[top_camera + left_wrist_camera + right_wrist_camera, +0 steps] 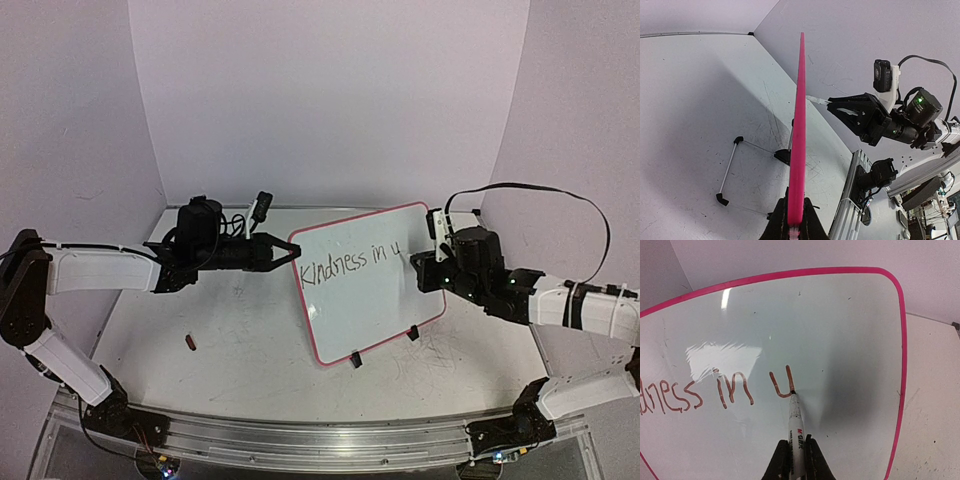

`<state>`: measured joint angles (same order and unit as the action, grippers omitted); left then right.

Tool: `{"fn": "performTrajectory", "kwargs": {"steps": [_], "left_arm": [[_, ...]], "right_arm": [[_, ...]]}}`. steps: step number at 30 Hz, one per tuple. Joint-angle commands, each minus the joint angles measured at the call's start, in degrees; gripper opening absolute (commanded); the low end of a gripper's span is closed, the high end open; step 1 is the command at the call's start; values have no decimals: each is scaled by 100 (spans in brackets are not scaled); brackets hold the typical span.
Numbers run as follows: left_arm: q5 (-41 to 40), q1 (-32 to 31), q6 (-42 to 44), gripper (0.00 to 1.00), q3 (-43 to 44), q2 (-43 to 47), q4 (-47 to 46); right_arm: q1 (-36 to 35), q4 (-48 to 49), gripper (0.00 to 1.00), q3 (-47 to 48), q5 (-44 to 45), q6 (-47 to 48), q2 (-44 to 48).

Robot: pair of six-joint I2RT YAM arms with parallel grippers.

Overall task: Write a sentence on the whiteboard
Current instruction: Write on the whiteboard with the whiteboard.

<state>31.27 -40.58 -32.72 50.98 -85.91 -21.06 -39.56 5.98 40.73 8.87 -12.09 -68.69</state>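
The whiteboard [365, 280] with its pink-red rim stands tilted on two black clip feet at mid table. Handwritten words on it [350, 262] read "Kindness in u". My left gripper [283, 254] is shut on the board's left edge; in the left wrist view the pink rim [798, 130] runs edge-on up from between my fingers [796, 225]. My right gripper [428, 268] is shut on a white marker [798, 435]. The marker tip touches the board at the lower right of the "u" [781, 382]. In the right wrist view the strokes look reddish brown.
A small dark red cap-like object [190, 343] lies on the table at the front left. A thin wire stand with black ends [729, 170] lies behind the board. The white table is scuffed with old marks; the metal rail [320, 440] runs along the near edge.
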Motion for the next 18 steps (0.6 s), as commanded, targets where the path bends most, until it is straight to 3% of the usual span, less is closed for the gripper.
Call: {"fn": "performTrajectory", "kwargs": {"steps": [1,18], "left_arm": [[28,-64,-54,0,64,56,14],[28,-73,-53,0,70,60,12]], "right_arm": [[-56,-145,0,-140,-106,-82,102],[-319,-311,0,-113,-103,-254,185]]}}
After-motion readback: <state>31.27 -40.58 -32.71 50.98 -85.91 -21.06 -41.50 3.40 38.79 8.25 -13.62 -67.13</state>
